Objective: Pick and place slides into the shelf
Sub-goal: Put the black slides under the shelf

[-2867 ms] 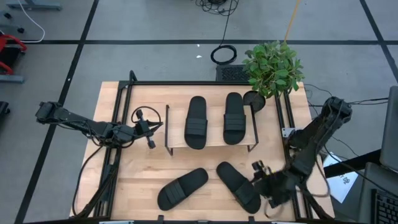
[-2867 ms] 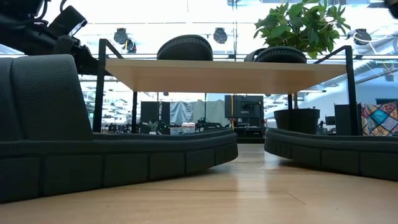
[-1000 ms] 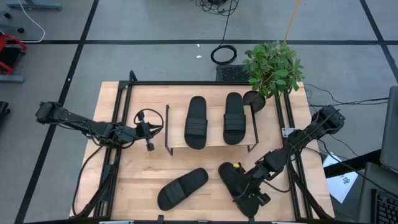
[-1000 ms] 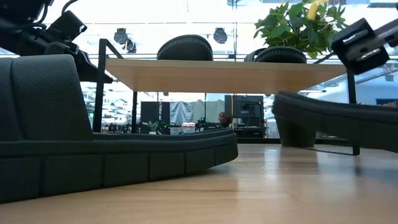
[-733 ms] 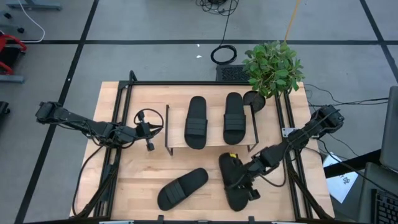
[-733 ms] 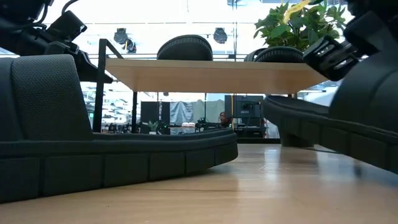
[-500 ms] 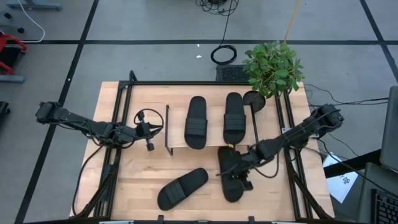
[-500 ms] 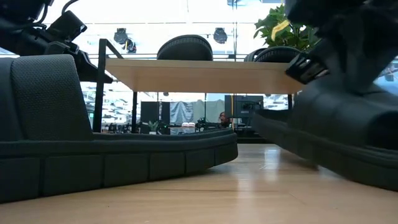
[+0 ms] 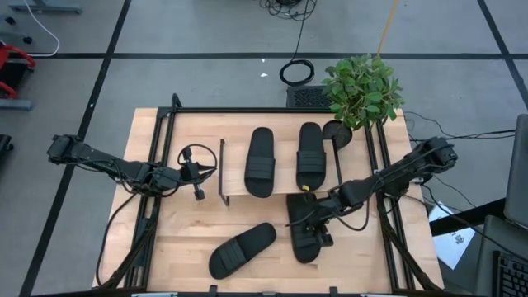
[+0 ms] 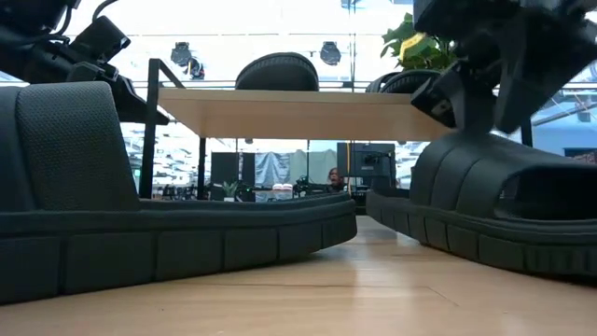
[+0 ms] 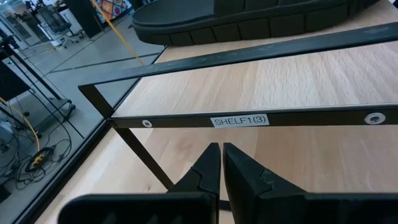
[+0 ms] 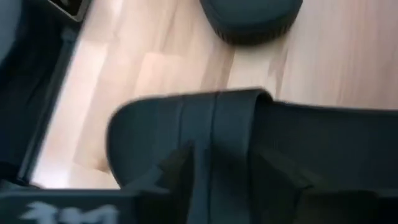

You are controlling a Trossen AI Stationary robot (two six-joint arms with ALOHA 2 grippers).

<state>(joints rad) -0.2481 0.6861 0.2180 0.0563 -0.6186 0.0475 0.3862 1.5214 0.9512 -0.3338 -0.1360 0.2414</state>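
Two black slides (image 9: 260, 161) (image 9: 311, 157) lie flat on the shelf's light wood top board (image 9: 285, 157), which also shows in the low view (image 10: 308, 112). A third slide (image 9: 242, 250) rests on its sole on the table, near the front edge. My right gripper (image 9: 316, 221) is shut on the fourth slide (image 9: 304, 229), just in front of the shelf's right half. My left gripper (image 9: 198, 175) hangs by the shelf's left end frame (image 11: 239, 120), fingers shut (image 11: 221, 165), touching nothing. My right gripper holds the fourth slide by its wide strap (image 12: 217, 124), coming from above and from the table's right. Its fingers (image 12: 177, 171) stand at either side of the strap. The slide (image 10: 504, 215) hangs low and tilted, heel end (image 10: 392, 207) toward the shelf; whether it touches the table, I cannot tell.
A potted plant (image 9: 363, 87) stands at the shelf's far right corner, its pot (image 9: 338, 132) on the table. Black rails (image 9: 157, 190) run along the table's left and right edges. Bare wood (image 9: 272, 210) lies between the shelf and the third slide.
My right gripper, shut on the fourth slide, has carried it from the table's near right toward the left and far, up to the shelf's front. The slide has turned from slanting to nearly lengthwise toward the shelf, and has been lifted and lowered again.
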